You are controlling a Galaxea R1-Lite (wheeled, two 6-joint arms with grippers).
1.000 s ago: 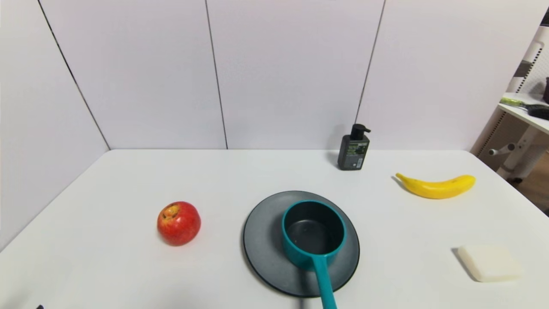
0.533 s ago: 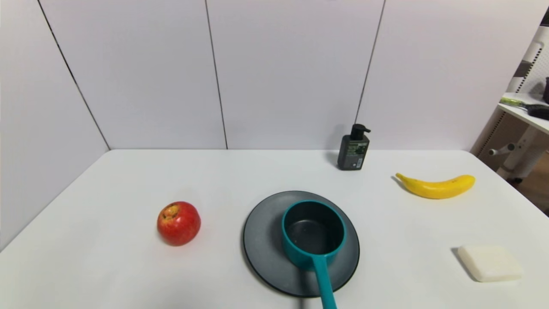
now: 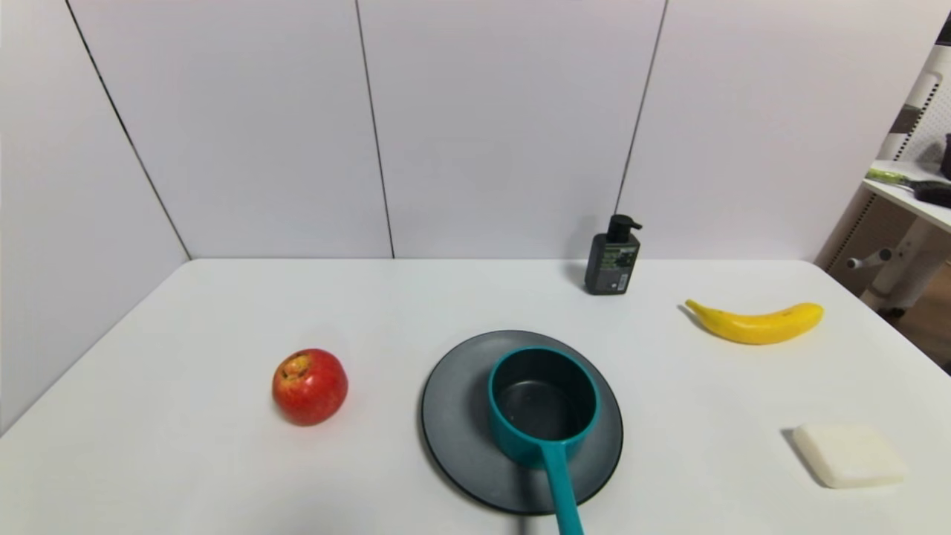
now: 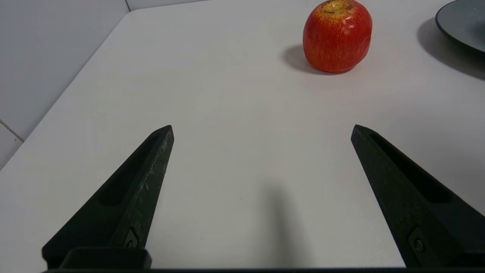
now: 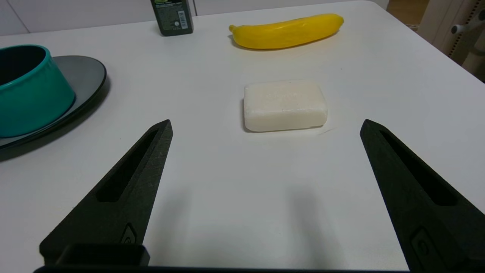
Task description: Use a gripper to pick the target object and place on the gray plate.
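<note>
The teal saucepan (image 3: 543, 405) stands upright on the gray plate (image 3: 453, 416) at the table's front centre, its long handle (image 3: 562, 490) pointing toward me past the plate's rim. The pan (image 5: 30, 91) and plate (image 5: 85, 74) also show in the right wrist view; a bit of the plate (image 4: 462, 21) shows in the left wrist view. Neither gripper shows in the head view. My left gripper (image 4: 262, 129) is open and empty over bare table near the front left. My right gripper (image 5: 265, 125) is open and empty over bare table near the front right.
A red apple (image 3: 310, 386) sits left of the plate. A black pump bottle (image 3: 613, 256) stands at the back. A yellow banana (image 3: 758, 322) lies at the back right. A white soap bar (image 3: 848, 455) lies at the front right, just beyond my right gripper.
A small dark tip at the head view's bottom left edge has slipped out of sight. Nothing else has moved.
</note>
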